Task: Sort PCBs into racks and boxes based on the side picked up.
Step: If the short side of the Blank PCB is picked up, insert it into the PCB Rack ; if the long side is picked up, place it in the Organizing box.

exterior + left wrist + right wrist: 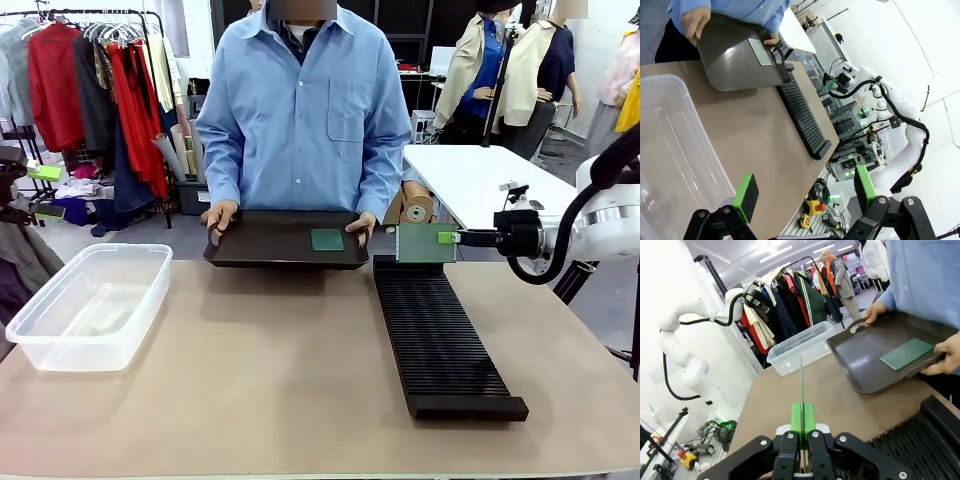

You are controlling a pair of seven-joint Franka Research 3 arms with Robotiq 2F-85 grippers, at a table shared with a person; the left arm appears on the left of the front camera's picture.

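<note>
We see the right jaws clamped on one edge of a board (424,243), right of centre in the front view. They hold it upright just above the far end of the rack (440,340). The rack's long axis runs from there toward the lower right. Its slots cross it and the board's flat face seems parallel to them, so we judge the coming move a straight drop. The board is thin and mid green; any dot grid is too small to tell. The left jaws stand wide near the box (75,352), well apart from the rack.
</note>
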